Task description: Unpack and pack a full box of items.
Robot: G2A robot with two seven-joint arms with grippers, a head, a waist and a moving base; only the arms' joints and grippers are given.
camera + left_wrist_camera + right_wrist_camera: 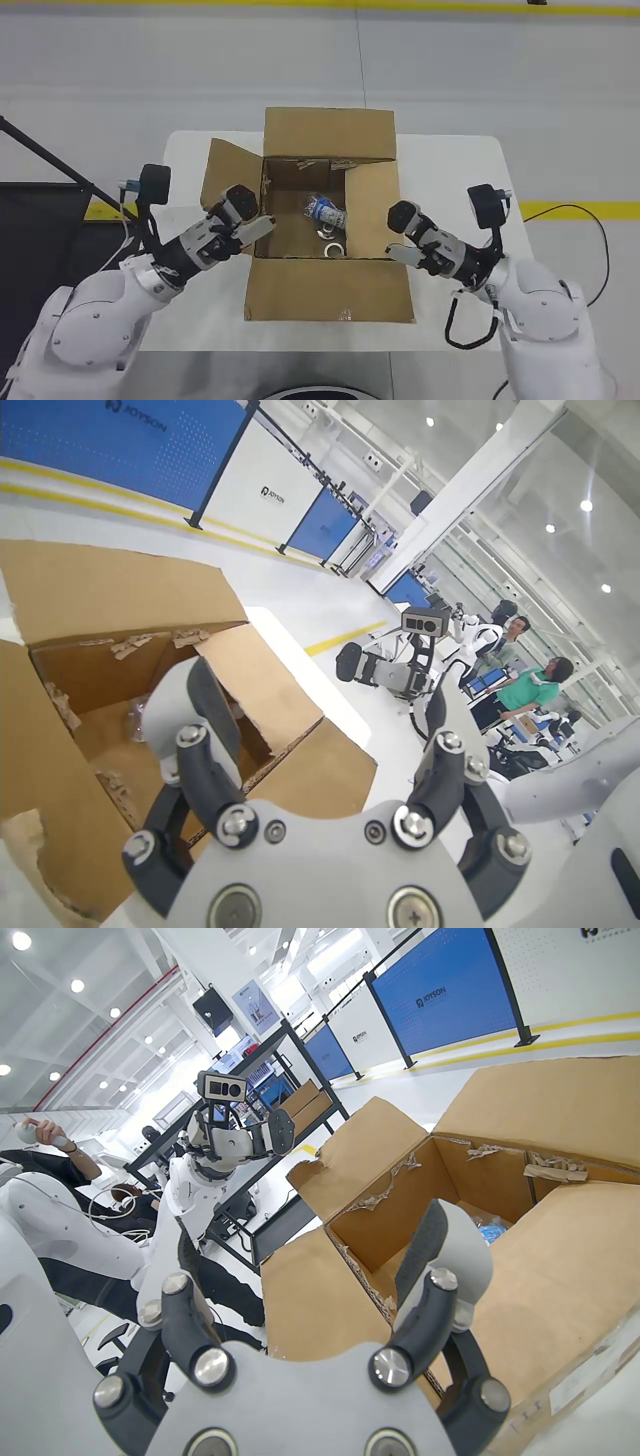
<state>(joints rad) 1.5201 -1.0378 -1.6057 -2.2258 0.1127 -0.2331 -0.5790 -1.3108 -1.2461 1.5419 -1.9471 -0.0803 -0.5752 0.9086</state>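
**Supervisor:** Where does the job stand?

**Me:** At the unpacking end, I'd say. The box (330, 290) sits in the middle of the bench (450, 160) with three flaps folded out and the right one lying inward, partly covering the box. Things are lying on its floor: a clear-wrapped packet with a blue label (325, 211) towards the far side, and a pale ring-shaped thing (333, 249) nearer me. I can't tell what the ring is.

**Supervisor:** And your tools?

**Me:** Both are spread wide and hold nothing. My left tool (250, 218) hangs at the left rim of the box, just above the wall. My right tool (402, 236) hangs over the right flap, beside the opening. Neither touches the contents.

**Supervisor:** What comes next?

**Me:** Probably the first pick. One tool has to tip over the rim and go down inside, keeping off the walls and the torn cardboard edges. The packet looks the easier target, since it's bulky enough to close on. Its wrap may be slick and give under the fingers, so I'd take it across the middle. Then I'd lift it straight up past the wall before swinging out to set it on the bench beside the box. The ring lies flat, so it may need a pinch on its edge.
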